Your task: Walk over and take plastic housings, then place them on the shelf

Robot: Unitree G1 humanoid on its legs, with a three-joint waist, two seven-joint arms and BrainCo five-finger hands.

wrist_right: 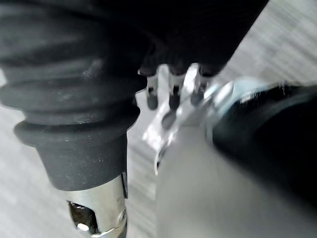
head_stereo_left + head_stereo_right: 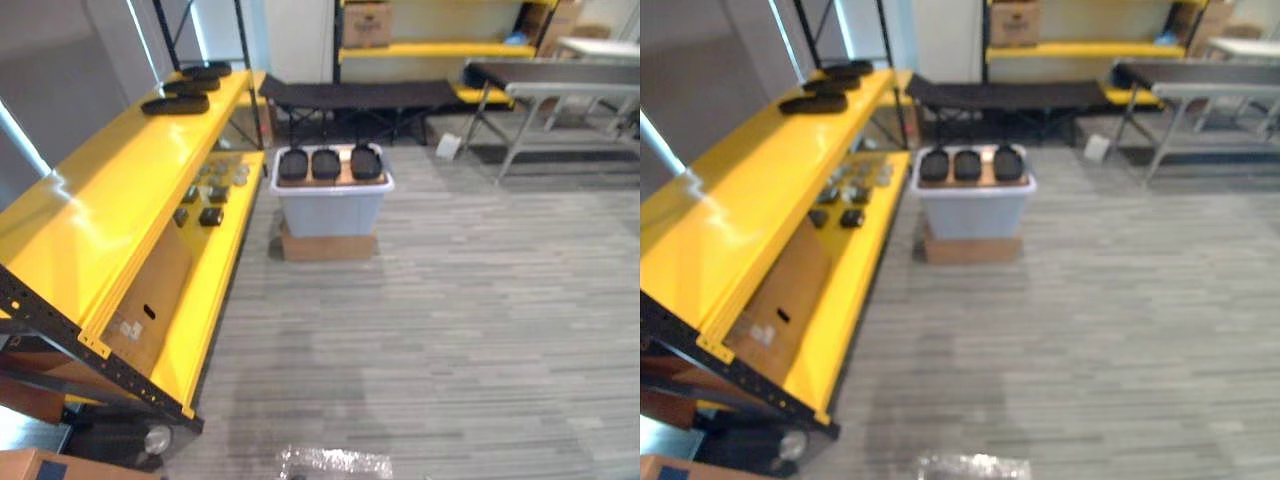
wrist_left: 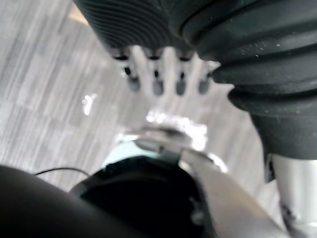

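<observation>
Three black plastic housings (image 2: 327, 163) lie side by side on brown cardboard at the top of a pale grey tote (image 2: 331, 205), which stands on a flat cardboard box a few steps ahead. Three more black housings (image 2: 176, 103) rest in a row on the top board of the long yellow shelf (image 2: 100, 200) to the left. My left hand (image 3: 168, 69) hangs above the floor with straight fingers and holds nothing. My right hand (image 1: 174, 96) hangs likewise, fingers relaxed and empty.
Small dark and grey parts (image 2: 210, 190) and a leaning cardboard sheet (image 2: 150, 290) sit on the shelf's lower board. A black folding table (image 2: 360, 95) stands behind the tote, a metal table (image 2: 560, 80) at the back right. Crinkled plastic film (image 2: 335, 463) lies on the floor close by.
</observation>
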